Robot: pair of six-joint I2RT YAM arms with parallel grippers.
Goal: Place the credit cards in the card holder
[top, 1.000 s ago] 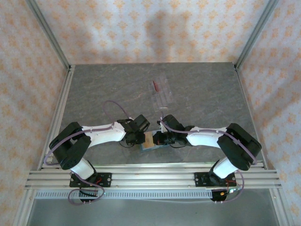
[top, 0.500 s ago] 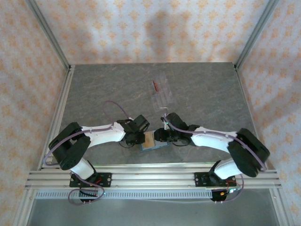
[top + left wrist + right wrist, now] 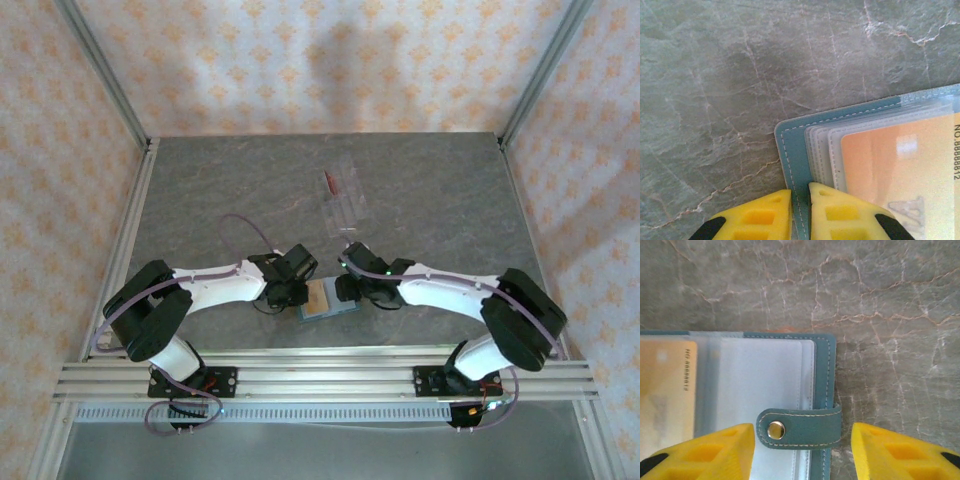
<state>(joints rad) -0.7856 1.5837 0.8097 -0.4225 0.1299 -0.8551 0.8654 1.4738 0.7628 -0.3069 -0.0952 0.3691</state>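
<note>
Cards first: an orange-gold plastic credit card (image 3: pixel 900 170) sits tucked in a clear sleeve of the small teal stitched card holder (image 3: pixel 788 150). The holder lies open on the grey marbled worktop (image 3: pixel 220 200) between my two arms. Farther out, well apart from the holder, a dark red card (image 3: pixel 328 182) shows as a thin sliver beside pale, clear-looking flat pieces (image 3: pixel 347 208) that I cannot make out properly.

I judge these cards light, stiff and slick. The gold one lies flat in its sleeve, so a pinch from straight above would likely skate off. I would slide or tip one to raise a short edge, then take it across its thickness.

My left claw (image 3: pixel 799 194) is clenched on the holder's teal cover edge, pinning it down. My right claw (image 3: pixel 802 440) is released, jaws wide apart with the teal snap strap (image 3: pixel 800 429) between them. The sleeves look soft and floppy, so I reckon the holder needs that anchoring while a card goes in.
</note>
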